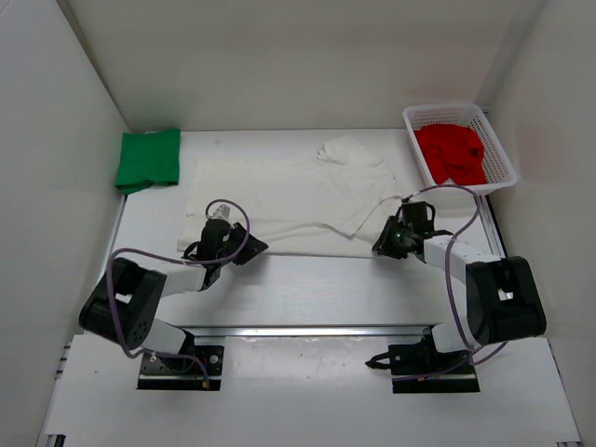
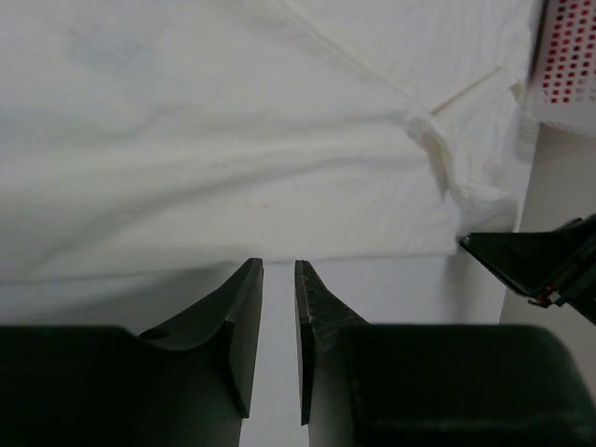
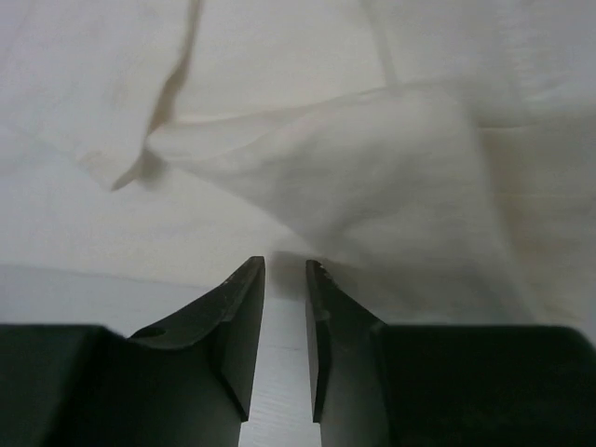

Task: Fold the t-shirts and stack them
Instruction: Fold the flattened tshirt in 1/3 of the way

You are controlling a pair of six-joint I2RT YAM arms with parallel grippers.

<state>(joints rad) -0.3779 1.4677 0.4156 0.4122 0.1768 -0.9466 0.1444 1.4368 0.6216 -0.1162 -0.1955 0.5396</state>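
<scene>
The left hand sits low at the bottom of the view, its two dark fingers a narrow slit apart with nothing between them, only bare table showing through. Just ahead of the fingertips lies the near edge of the off-white shirt, spread flat over the whole upper part of the view. It has shallow wrinkles and a small bunched fold toward the right. At the top right corner stands a white mesh basket, with red showing through its holes. The right hand juts in from the right edge, its tip touching or just beside the shirt's near corner.
</scene>
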